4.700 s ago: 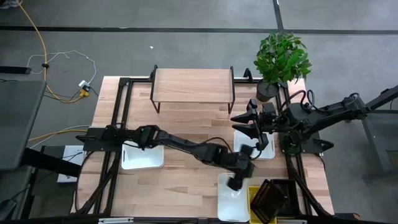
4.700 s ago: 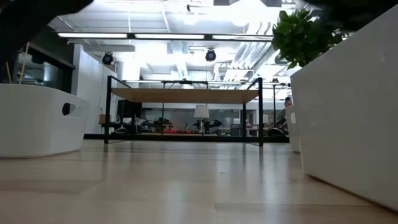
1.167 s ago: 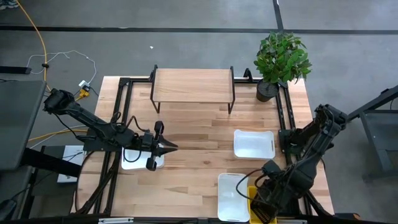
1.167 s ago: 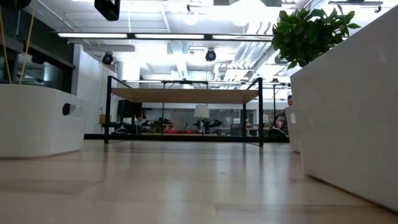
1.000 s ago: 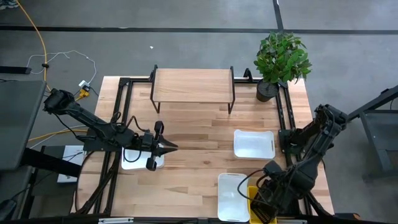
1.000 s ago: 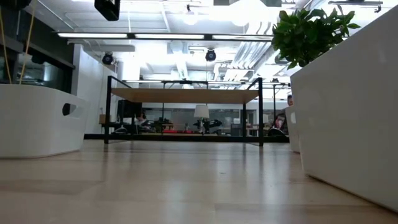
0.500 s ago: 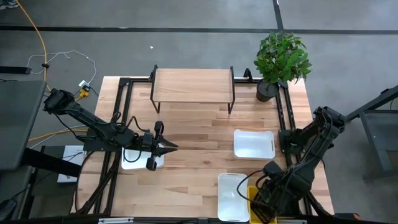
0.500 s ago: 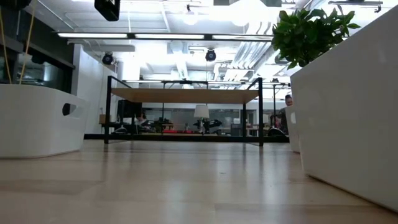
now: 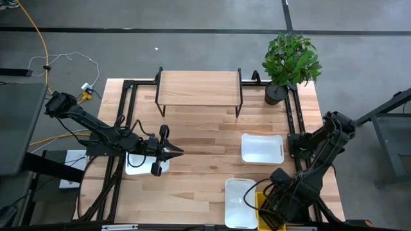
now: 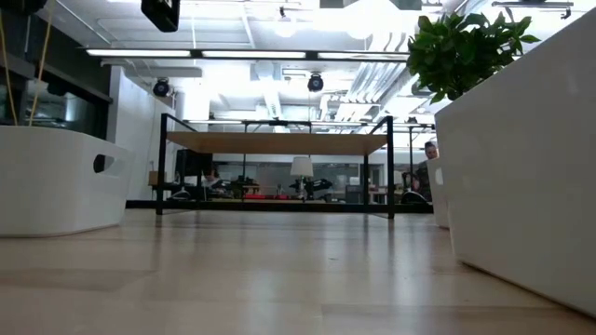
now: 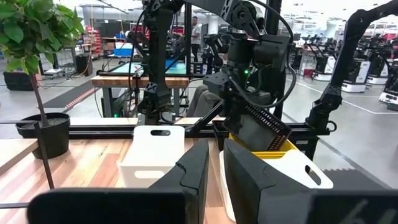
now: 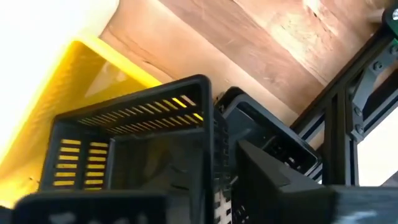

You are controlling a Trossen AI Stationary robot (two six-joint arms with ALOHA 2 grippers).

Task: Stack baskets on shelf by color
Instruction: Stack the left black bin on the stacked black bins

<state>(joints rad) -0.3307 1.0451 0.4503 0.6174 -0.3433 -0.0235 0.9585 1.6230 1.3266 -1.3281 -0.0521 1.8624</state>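
L gripper point(image 9: 168, 151) hovers over table's point(image 9: 199, 186) left side, just beside a white basket point(image 9: 142, 162) at the left edge; fingers point(image 11: 189, 177) nearly pressed together, nothing between them. Shelf point(image 9: 198, 87) stands at the far edge, top bare. Potted plant point(image 9: 290, 61) at far right corner. 2nd white basket point(image 9: 262, 148) mid-right, 3rd point(image 9: 240, 203) at near edge. R gripper point(image 12: 217, 168) at near right corner, pinching wall of a black slotted basket point(image 12: 134, 155) over a yellow basket point(image 12: 78, 93).

Lighting: bright, even, overhead; ceiling strip lights point(image 10: 279, 51) glare in low view. Shadows soft. Near white basket point(image 10: 521, 186) sharp in high view.
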